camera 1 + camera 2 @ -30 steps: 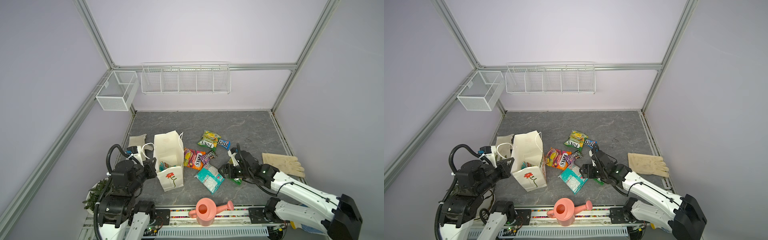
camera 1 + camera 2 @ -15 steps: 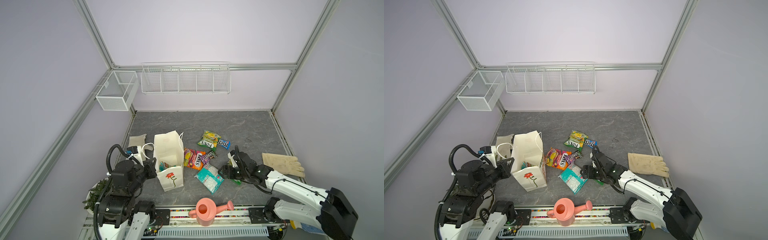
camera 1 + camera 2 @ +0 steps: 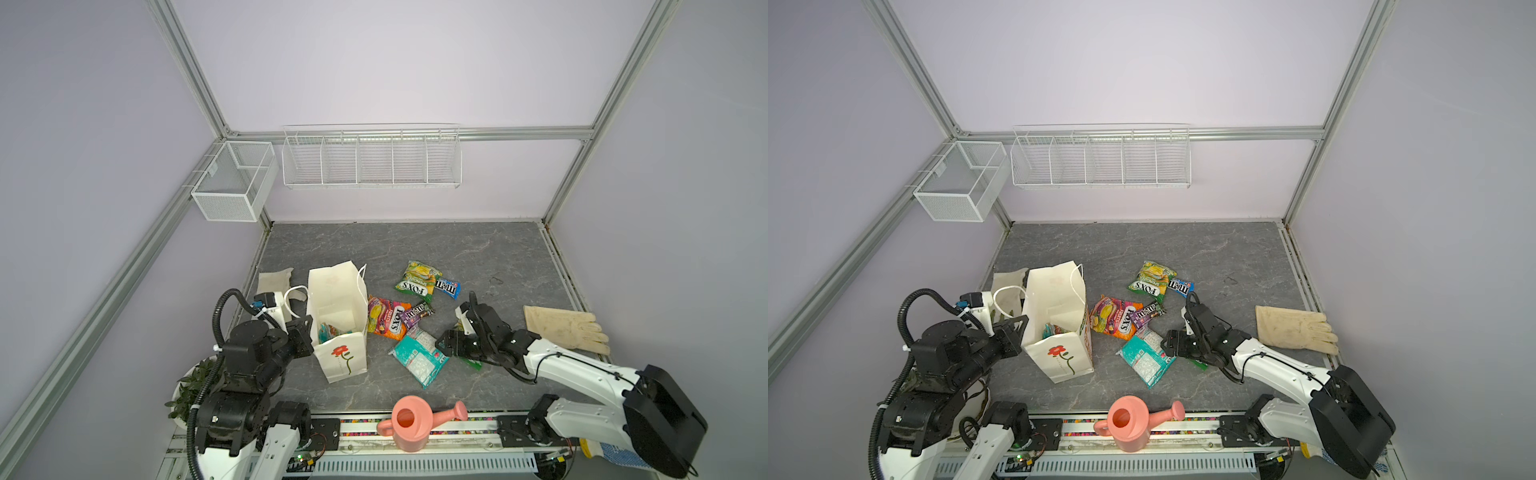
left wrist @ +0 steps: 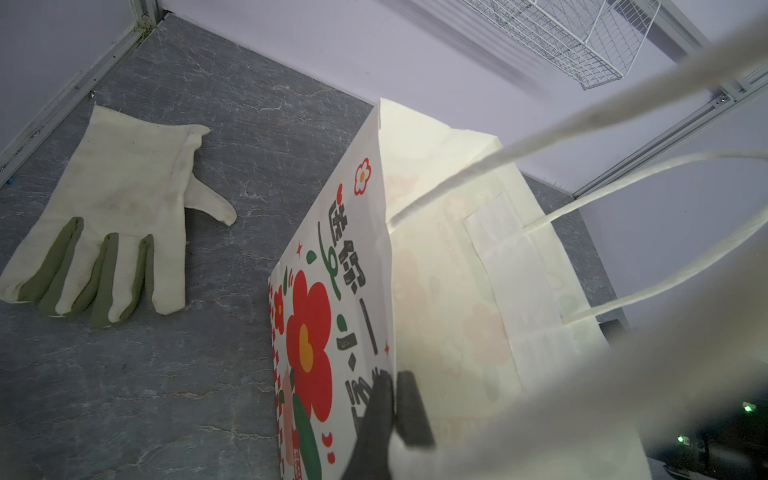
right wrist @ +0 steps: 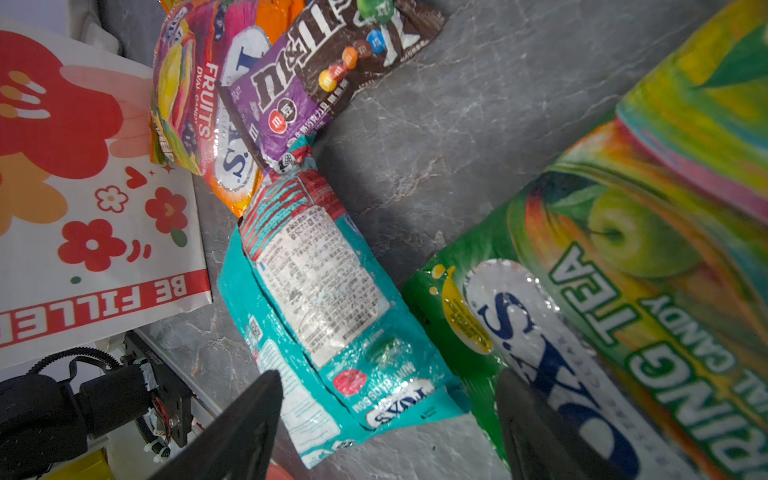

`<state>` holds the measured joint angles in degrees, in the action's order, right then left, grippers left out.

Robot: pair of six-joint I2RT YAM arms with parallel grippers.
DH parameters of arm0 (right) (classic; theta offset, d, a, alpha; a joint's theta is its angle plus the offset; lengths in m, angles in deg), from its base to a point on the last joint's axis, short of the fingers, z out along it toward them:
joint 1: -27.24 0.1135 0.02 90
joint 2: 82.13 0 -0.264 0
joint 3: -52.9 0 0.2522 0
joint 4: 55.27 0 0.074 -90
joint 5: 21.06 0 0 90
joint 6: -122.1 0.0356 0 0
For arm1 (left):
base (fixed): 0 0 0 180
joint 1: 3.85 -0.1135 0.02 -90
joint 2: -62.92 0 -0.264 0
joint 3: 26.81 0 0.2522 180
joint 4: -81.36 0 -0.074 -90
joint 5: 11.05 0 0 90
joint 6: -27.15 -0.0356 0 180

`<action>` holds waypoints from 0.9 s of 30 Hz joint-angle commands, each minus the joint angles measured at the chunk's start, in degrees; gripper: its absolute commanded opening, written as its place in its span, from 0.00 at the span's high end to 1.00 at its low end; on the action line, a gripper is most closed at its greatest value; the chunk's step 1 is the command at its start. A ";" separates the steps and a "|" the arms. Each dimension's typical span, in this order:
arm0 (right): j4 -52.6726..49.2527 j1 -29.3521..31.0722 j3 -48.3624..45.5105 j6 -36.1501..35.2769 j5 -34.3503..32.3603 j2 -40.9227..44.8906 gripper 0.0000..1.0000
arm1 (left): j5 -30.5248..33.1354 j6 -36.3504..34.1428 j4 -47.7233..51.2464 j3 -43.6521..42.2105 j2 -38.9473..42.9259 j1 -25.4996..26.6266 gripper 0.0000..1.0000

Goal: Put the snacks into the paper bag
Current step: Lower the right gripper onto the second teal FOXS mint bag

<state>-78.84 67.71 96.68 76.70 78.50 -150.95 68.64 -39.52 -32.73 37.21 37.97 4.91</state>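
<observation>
The paper bag stands open at the left, with a teal pack inside. My left gripper is shut on the bag's rim corner. On the table lie a green-yellow FOX'S bag, a blue M&M's pack, an orange-purple FOX'S bag, a purple M&M's pack and a teal pack. My right gripper is open low over that teal pack and a second green FOX'S bag, which the arm mostly hides in both top views.
One cream glove lies at the right, another behind the bag on the left. A pink watering can stands on the front rail and a potted plant by the left arm. Wire baskets hang on the back wall.
The right arm's elbow has swung leftward while its gripper stayed over the same packs. The left arm, the bag and the snacks have not moved.
</observation>
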 commanded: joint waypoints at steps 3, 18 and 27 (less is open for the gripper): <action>2.47 -0.48 -1.08 1.27 1.25 -2.69 0.18 | 0.68 -0.02 0.31 -0.43 0.82 0.38 1.00; 8.85 -0.61 -2.66 3.10 3.71 -7.50 0.25 | 0.65 -0.04 0.24 -0.47 1.08 0.47 1.00; 11.06 -0.57 -4.34 3.48 5.00 -7.27 0.40 | 0.83 0.05 0.24 -0.51 0.96 0.56 1.00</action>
<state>-68.87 67.45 93.93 79.25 82.42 -157.92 68.67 -39.50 -32.71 37.19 38.28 5.17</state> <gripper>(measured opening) 0.606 0.047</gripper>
